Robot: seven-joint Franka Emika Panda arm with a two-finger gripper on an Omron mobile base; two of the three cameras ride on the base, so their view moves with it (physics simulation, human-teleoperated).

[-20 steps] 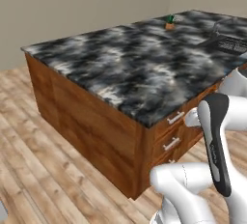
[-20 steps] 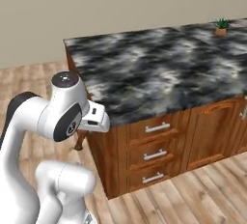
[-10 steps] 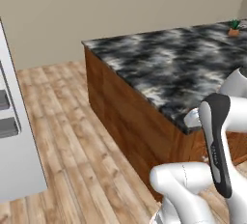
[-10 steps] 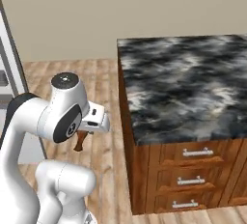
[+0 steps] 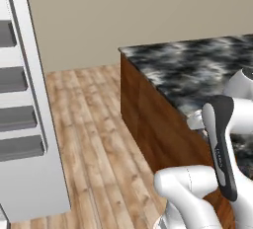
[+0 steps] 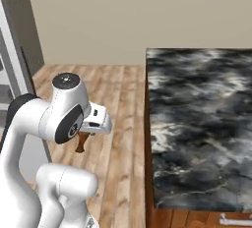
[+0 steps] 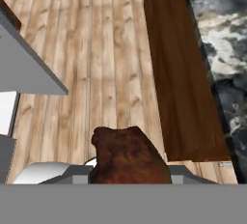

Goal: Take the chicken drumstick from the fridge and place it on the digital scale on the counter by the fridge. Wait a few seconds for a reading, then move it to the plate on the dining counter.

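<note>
1. Chicken drumstick [image 7: 129,156]: a brown, elongated piece of meat filling the lower middle of the hand view, held at the end of the arm. In the right base view its brown end [image 6: 82,142] hangs just below the white hand, above the wooden floor [image 6: 115,124].
2. Fingers [image 7: 129,175]: closed on the chicken drumstick; the tips themselves are hidden behind the meat in the hand view, with grey parts showing on either side of it.
3. Dining desk [image 6: 197,124]: a black-and-grey marbled top on a brown wood body, to the right of the arm in the right base view. In the left base view its near corner [image 5: 148,60] stands beside the arm's white links. The drumstick is off its edge, over the floor, not above the marbled top.
4. Fridge [image 5: 29,139]: a light-grey body at the left edge of the left base view, with grey shelves showing; it is well apart from the desk, floor between them.
5. Wall [image 6: 128,15]: plain beige, behind the desk and floor.
</note>
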